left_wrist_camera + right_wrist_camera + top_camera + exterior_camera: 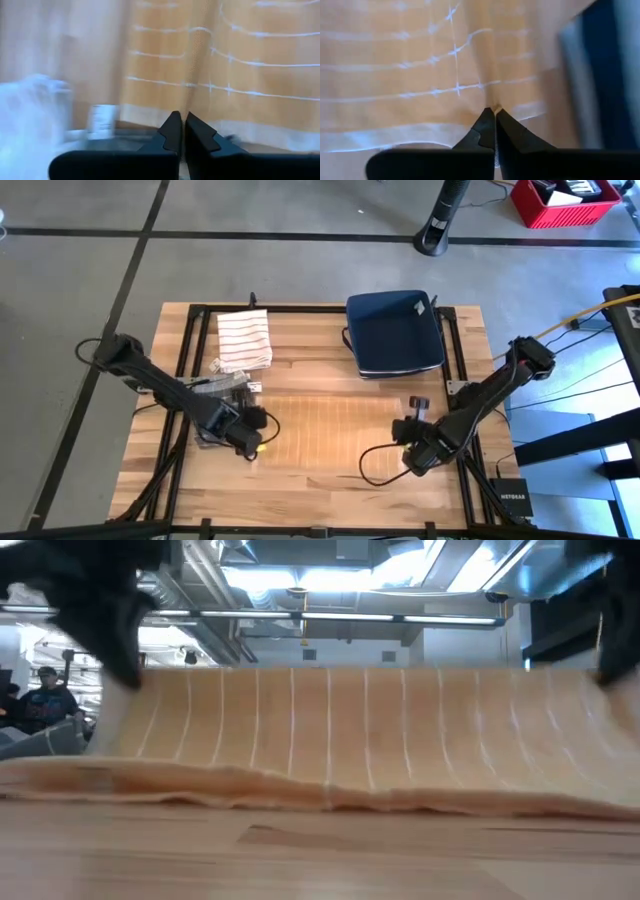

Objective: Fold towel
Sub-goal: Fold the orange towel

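Claws clench the towel at two corners: the left claw (pixel 252 442) pinches the far left corner, its fingers (pixel 172 135) pressed together on the cloth edge, while the right claw (pixel 412 448) grips the far right corner, its fingers (pixel 487 127) closed on a puckered fold of fabric. The towel (pixel 335 430), tan with thin pale stripes, lies spread on the middle of the wooden counter (pixel 330 480) between the two arms; in the low view its near edge (pixel 330 790) rests on the wood in a soft ridge while the cloth behind rises toward both dark claws at the upper corners. Behind the left arm, near the counter's far left, sits a folded white towel (pixel 246 338) with dark stripes, a small white tag or packet just beside it. A navy bin (pixel 395 332) stands at the far edge of the counter, just right of centre, close beyond the tan cloth. A red crate (pixel 565 200) sits on the grey floor beyond. In the low view a person (pixel 45 700) in dark clothes shows in the room at far left.
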Controlling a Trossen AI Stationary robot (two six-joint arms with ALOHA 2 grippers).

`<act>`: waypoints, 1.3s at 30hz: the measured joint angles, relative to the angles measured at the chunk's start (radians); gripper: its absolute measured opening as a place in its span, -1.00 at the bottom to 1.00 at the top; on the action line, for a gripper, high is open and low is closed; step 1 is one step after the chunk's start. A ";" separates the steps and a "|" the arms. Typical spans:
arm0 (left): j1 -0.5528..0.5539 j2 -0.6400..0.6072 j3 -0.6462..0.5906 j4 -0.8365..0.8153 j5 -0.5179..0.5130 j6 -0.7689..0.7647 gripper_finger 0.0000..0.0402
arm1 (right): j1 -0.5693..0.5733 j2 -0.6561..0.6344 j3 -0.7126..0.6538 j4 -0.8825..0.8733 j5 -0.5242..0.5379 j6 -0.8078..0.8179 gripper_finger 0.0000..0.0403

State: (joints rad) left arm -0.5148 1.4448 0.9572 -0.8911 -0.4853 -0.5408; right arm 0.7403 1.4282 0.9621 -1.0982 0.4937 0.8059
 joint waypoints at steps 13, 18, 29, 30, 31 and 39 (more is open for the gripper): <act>0.106 -0.267 0.115 -0.148 -0.128 0.123 -1.00 | -0.060 -0.155 0.161 -0.254 0.198 0.044 -0.99; 0.078 -0.304 0.115 -0.134 0.036 0.047 -1.00 | -0.055 -0.183 0.165 -0.149 0.016 0.081 -0.99; 0.043 -0.302 0.092 -0.071 0.041 0.063 -0.99 | -0.002 -0.196 0.165 -0.129 -0.034 0.061 -0.99; 0.053 -0.302 0.084 -0.072 0.005 0.077 -0.99 | -0.008 -0.199 0.166 -0.160 0.003 0.061 -0.99; 0.065 -0.302 0.075 -0.073 -0.028 0.091 -0.99 | -0.020 -0.200 0.166 -0.190 0.041 0.056 -0.99; 0.091 -0.291 0.011 -0.029 -0.248 0.212 -1.00 | -0.054 -0.194 0.127 -0.286 0.256 0.032 -0.99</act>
State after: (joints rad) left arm -0.4240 1.1542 0.9684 -0.9204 -0.7331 -0.3290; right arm 0.6864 1.2343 1.0890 -1.3839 0.7501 0.8382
